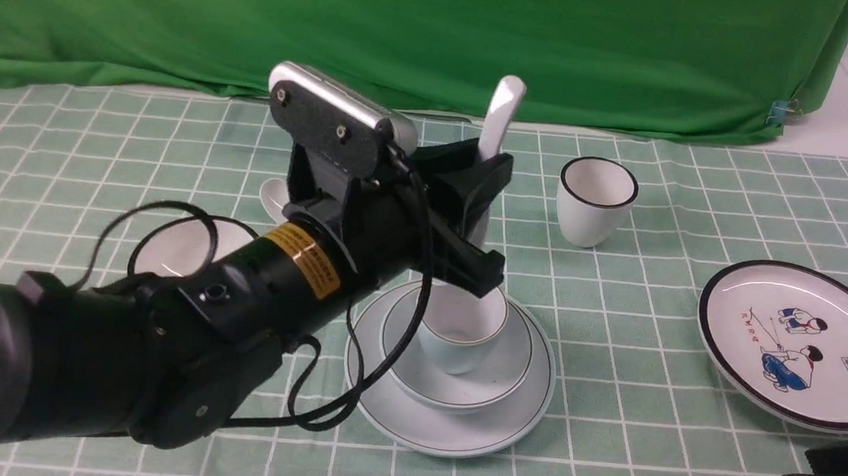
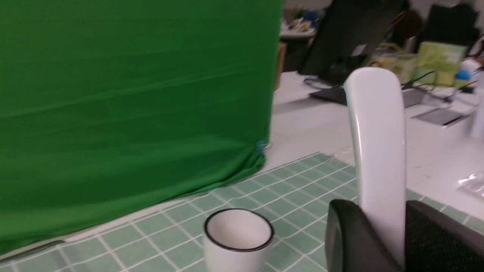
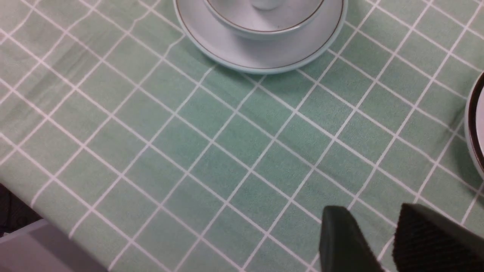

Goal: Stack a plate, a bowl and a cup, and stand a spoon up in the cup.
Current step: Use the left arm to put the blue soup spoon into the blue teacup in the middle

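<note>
Risk | my left gripper (image 1: 482, 220) clamps spoon (image 1: 500, 115) handle-up above cup (image 1: 458, 339) (cup in bowl (image 1: 457, 388), bowl on plate (image 1: 447, 429)) — lowering off-centre could clip the rim, tipping it | right gripper (image 3: 385, 241), 4 o'clock, slightly parted, empty

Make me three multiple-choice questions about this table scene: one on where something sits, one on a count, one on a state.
1. Where does the small handleless pale blue-green cup sit?
A. in the shallow pale blue-green bowl on the large pale blue-green plate
B. on the floor
C. on a shelf

2. How many cups show in the front view?
A. one
B. two
C. three

3. What is the left pincer doing?
A. open and empty
B. shut on the glossy pale blue-green ceramic spoon
C. shut on a cup

Answers:
1 A: the three nest together.
2 B: the other is the black-rimmed white cup.
3 B: the handle stands up between its fingers.
</note>
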